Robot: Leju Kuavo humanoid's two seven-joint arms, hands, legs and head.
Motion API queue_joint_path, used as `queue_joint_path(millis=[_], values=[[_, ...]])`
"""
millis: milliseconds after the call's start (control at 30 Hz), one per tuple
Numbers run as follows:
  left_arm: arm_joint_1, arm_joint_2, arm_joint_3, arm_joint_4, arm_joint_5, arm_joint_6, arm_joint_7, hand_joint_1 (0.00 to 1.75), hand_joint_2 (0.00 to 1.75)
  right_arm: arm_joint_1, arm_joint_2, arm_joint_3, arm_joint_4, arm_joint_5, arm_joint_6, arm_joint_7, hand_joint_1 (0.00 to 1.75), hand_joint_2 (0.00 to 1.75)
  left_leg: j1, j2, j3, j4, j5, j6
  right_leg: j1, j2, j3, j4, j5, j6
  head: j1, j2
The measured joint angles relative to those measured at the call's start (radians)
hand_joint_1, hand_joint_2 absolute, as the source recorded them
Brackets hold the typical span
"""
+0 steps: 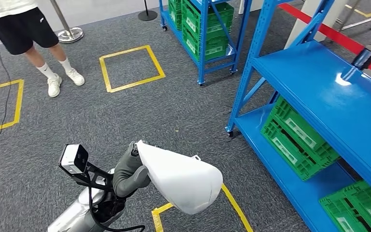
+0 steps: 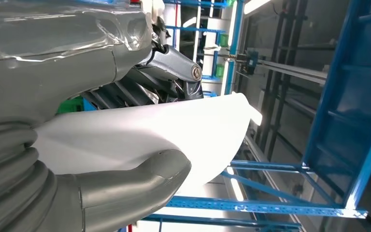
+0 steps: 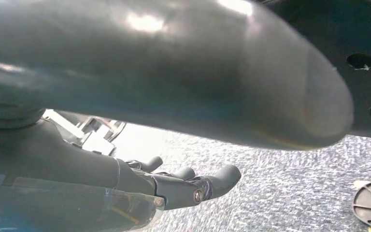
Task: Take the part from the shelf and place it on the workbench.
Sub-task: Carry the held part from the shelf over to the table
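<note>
While in left hand (image 1: 130, 173): smooth white part (image 1: 183, 181)

left hand (image 1: 128, 174) fingers hidden behind white part (image 1: 183, 181), person (image 1: 24, 29) cut off above waist

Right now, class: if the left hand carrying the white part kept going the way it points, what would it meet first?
Probably the blue shelf beyond the white part in the left hand; depth is unclear.

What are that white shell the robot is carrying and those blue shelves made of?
The white part in the left hand looks like moulded plastic: thin, smoothly curved, matt, with an even edge in the left wrist view. That is a guess from its look. The blue shelf seems to be painted metal: glossy, reflecting light, with perforated uprights.
</note>
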Motion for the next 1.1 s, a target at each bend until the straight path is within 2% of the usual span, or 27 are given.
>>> queue_joint_path(millis=[33, 67, 100, 167, 200, 233, 300, 333, 400, 467, 500, 533, 567, 600, 667, 700, 733, 767, 800, 833, 867, 900, 967, 1000, 1033, 1067, 1100], values=[[0.001, 0.001, 0.000, 0.000, 0.000, 0.000, 0.000, 1.75, 1.75, 0.001, 0.000, 0.000, 0.000, 0.000, 0.000, 0.000, 0.00, 0.00, 0.001, 0.002, -0.020, 0.035, -0.006, 0.000, 0.002, -0.010, 0.000, 0.000, -0.001, -0.001, 0.000, 0.000], [0.001, 0.002, -0.001, 0.001, 0.000, 0.000, 0.000, 1.75, 1.75, 0.001, 0.000, 0.000, 0.000, -0.001, 0.000, 0.000, 0.00, 0.00, 0.002, 0.005, -0.021, 0.031, 0.007, 0.001, 0.004, -0.019, 0.001, 0.000, -0.002, -0.002, 0.000, 0.000], [0.001, 0.003, -0.001, 0.001, 0.000, 0.000, 0.000, 1.75, 1.75, 0.001, 0.000, 0.000, 0.000, -0.001, 0.000, 0.000, 0.00, 0.00, 0.001, 0.010, 0.000, -0.015, 0.037, 0.006, 0.006, -0.028, 0.003, 0.000, -0.004, -0.003, 0.000, 0.000], [-0.001, 0.003, 0.000, 0.000, 0.000, 0.000, 0.000, 1.75, 1.75, 0.001, 0.002, 0.000, 0.000, -0.001, 0.000, -0.001, 0.00, 0.00, -0.009, 0.046, 0.074, -0.161, 0.098, 0.022, 0.012, -0.046, 0.007, 0.000, -0.007, -0.001, 0.000, 0.000], [-0.002, 0.003, 0.000, 0.000, 0.000, 0.000, 0.000, 1.75, 1.75, 0.001, 0.004, 0.000, 0.000, -0.001, 0.000, -0.001, 0.00, 0.00, -0.015, 0.062, 0.101, -0.214, 0.115, 0.030, 0.014, -0.054, 0.009, -0.001, -0.009, 0.001, 0.000, 0.000], [-0.003, 0.003, 0.000, -0.001, 0.000, 0.000, 0.000, 1.75, 1.75, 0.002, 0.005, 0.000, 0.000, -0.001, 0.001, -0.001, 0.00, 0.00, -0.021, 0.074, 0.116, -0.244, 0.121, 0.036, 0.015, -0.063, 0.011, -0.001, -0.011, 0.004, 0.000, 0.000], [-0.004, 0.003, 0.000, -0.002, 0.000, 0.000, 0.000, 1.75, 1.75, 0.001, 0.007, 0.000, 0.000, -0.001, 0.001, -0.001, 0.00, 0.00, -0.026, 0.059, 0.118, -0.257, 0.122, 0.044, 0.016, -0.083, 0.016, -0.006, -0.013, 0.011, 0.000, 0.000], [-0.003, 0.004, 0.000, -0.003, 0.000, 0.000, 0.000, 1.75, 1.75, -0.001, 0.007, 0.000, 0.000, -0.001, 0.001, -0.001, 0.00, 0.00, -0.023, 0.048, 0.123, -0.267, 0.128, 0.047, 0.015, -0.083, 0.017, -0.006, -0.015, 0.015, 0.000, 0.000], [-0.005, 0.002, 0.000, -0.005, 0.000, 0.000, -0.001, 1.75, 1.75, 0.000, 0.007, 0.000, 0.000, -0.001, 0.001, -0.001, 0.00, 0.00, -0.016, 0.024, 0.135, -0.288, 0.143, 0.056, 0.013, -0.043, -0.001, 0.035, -0.037, 0.017, 0.002, 0.000], [-0.008, -0.002, -0.001, -0.004, 0.000, 0.000, -0.001, 1.75, 1.75, 0.003, 0.006, 0.000, 0.000, -0.001, 0.001, -0.001, 0.00, 0.00, -0.012, 0.000, 0.139, -0.296, 0.150, 0.059, 0.010, 0.008, -0.060, 0.155, -0.089, 0.013, 0.006, 0.000], [-0.007, -0.004, -0.002, -0.004, 0.000, 0.000, 0.000, 1.75, 1.75, 0.004, 0.005, 0.000, 0.000, -0.001, 0.001, -0.002, 0.00, 0.00, -0.013, -0.015, 0.138, -0.295, 0.150, 0.060, 0.010, 0.017, -0.095, 0.224, -0.113, 0.014, 0.008, 0.000], [-0.007, -0.004, -0.003, -0.002, 0.000, 0.000, 0.000, 1.75, 1.75, 0.005, 0.005, 0.000, 0.000, -0.001, 0.002, -0.002, 0.00, 0.00, -0.013, -0.029, 0.137, -0.294, 0.150, 0.059, 0.008, 0.020, -0.119, 0.266, -0.123, 0.018, 0.008, 0.000], [-0.006, -0.004, -0.004, -0.001, 0.000, 0.000, 0.000, 1.75, 1.75, 0.007, 0.004, 0.000, 0.000, -0.001, 0.002, -0.002, 0.00, 0.00, -0.013, -0.044, 0.137, -0.292, 0.149, 0.058, 0.005, 0.021, -0.125, 0.272, -0.117, 0.026, 0.008, 0.000], [-0.006, -0.004, -0.005, -0.001, 0.000, 0.000, 0.000, 1.75, 1.75, 0.007, 0.003, 0.000, 0.001, -0.001, 0.002, -0.002, 0.00, 0.00, -0.011, -0.060, 0.137, -0.288, 0.148, 0.056, 0.001, 0.024, -0.110, 0.234, -0.093, 0.038, 0.008, 0.000], [-0.006, -0.004, -0.008, 0.000, 0.000, 0.000, 0.000, 1.75, 1.75, 0.007, 0.002, 0.000, 0.001, -0.001, 0.002, -0.002, 0.00, 0.00, -0.008, -0.088, 0.133, -0.272, 0.140, 0.045, -0.010, 0.054, -0.048, 0.097, -0.034, 0.059, 0.009, 0.000], [-0.006, -0.004, -0.008, 0.000, 0.000, 0.000, 0.000, 1.75, 1.75, 0.007, 0.002, 0.000, 0.001, -0.001, 0.002, -0.002, 0.00, 0.00, -0.008, -0.099, 0.128, -0.263, 0.135, 0.038, -0.014, 0.069, -0.024, 0.047, -0.016, 0.060, 0.009, 0.000], [-0.006, -0.004, -0.008, 0.000, 0.000, 0.000, 0.000, 1.75, 1.75, 0.006, 0.002, 0.000, 0.001, -0.001, 0.003, -0.003, 0.00, 0.00, -0.009, -0.108, 0.122, -0.255, 0.132, 0.031, -0.015, 0.081, -0.012, 0.021, -0.008, 0.055, 0.010, 0.000], [-0.006, -0.004, -0.009, 0.000, 0.000, -0.001, 0.000, 1.75, 1.75, 0.005, 0.002, 0.000, 0.001, -0.001, 0.003, -0.003, 0.00, 0.00, -0.009, -0.117, 0.117, -0.252, 0.131, 0.026, -0.013, 0.083, -0.010, 0.019, -0.008, 0.046, 0.010, 0.000], [-0.006, -0.004, -0.009, 0.000, 0.000, -0.001, 0.000, 1.75, 1.75, 0.003, 0.002, 0.000, 0.001, -0.001, 0.003, -0.003, 0.00, 0.00, -0.007, -0.124, 0.113, -0.250, 0.131, 0.023, -0.011, 0.074, -0.008, 0.018, -0.007, 0.038, 0.011, 0.000], [-0.005, -0.003, -0.009, 0.000, 0.000, -0.001, 0.000, 1.75, 1.75, 0.002, 0.002, 0.000, 0.001, -0.001, 0.003, -0.003, 0.00, 0.00, -0.005, -0.122, 0.111, -0.247, 0.131, 0.020, -0.010, 0.065, -0.007, 0.018, -0.006, 0.032, 0.011, 0.000], [-0.005, -0.002, -0.008, 0.000, 0.000, 0.000, 0.000, 1.75, 1.75, 0.001, 0.002, 0.001, 0.001, -0.001, 0.004, -0.003, 0.00, 0.00, -0.005, -0.103, 0.106, -0.236, 0.125, 0.016, -0.010, 0.056, -0.005, 0.018, -0.006, 0.026, 0.010, 0.000], [-0.005, -0.001, -0.008, 0.000, 0.000, 0.000, 0.000, 1.75, 1.75, 0.002, 0.002, 0.001, 0.001, -0.002, 0.004, -0.003, 0.00, 0.00, -0.005, -0.073, 0.093, -0.207, 0.107, 0.012, -0.009, 0.046, -0.002, 0.017, -0.007, 0.020, 0.008, 0.000], [-0.006, -0.001, -0.009, 0.000, 0.001, 0.000, 0.000, 1.75, 1.75, 0.004, 0.002, 0.001, 0.001, -0.004, 0.003, -0.003, 0.00, 0.00, -0.004, -0.011, 0.034, -0.088, 0.049, 0.005, -0.003, 0.025, 0.000, 0.016, -0.011, 0.009, 0.004, 0.000], [-0.006, -0.001, -0.009, 0.001, 0.001, 0.000, 0.000, 1.75, 1.75, 0.006, 0.001, 0.001, 0.001, -0.004, 0.003, -0.003, 0.00, 0.00, -0.002, 0.000, -0.004, -0.016, 0.020, 0.003, 0.001, 0.013, 0.000, 0.016, -0.013, 0.006, 0.003, 0.000], [-0.005, 0.000, -0.010, 0.001, 0.001, 0.000, 0.000, 1.75, 1.75, 0.007, 0.001, 0.001, 0.001, -0.004, 0.002, -0.003, 0.00, 0.00, 0.000, 0.003, -0.033, 0.036, 0.005, 0.004, 0.004, 0.001, 0.000, 0.016, -0.015, 0.004, 0.003, 0.000], [-0.004, 0.000, -0.010, 0.001, 0.001, 0.000, 0.000, 1.75, 1.75, 0.007, 0.001, 0.001, 0.001, -0.004, 0.002, -0.003, 0.00, 0.00, 0.000, 0.004, -0.044, 0.052, 0.008, 0.006, 0.008, -0.012, 0.001, 0.016, -0.016, 0.002, 0.003, 0.000], [-0.003, 0.001, -0.010, 0.001, 0.001, 0.000, 0.000, 1.75, 1.75, 0.007, 0.001, 0.001, 0.001, -0.005, 0.002, -0.003, 0.00, 0.00, -0.001, 0.006, -0.032, 0.025, 0.031, 0.011, 0.011, -0.024, 0.003, 0.016, -0.018, 0.000, 0.003, 0.000]])
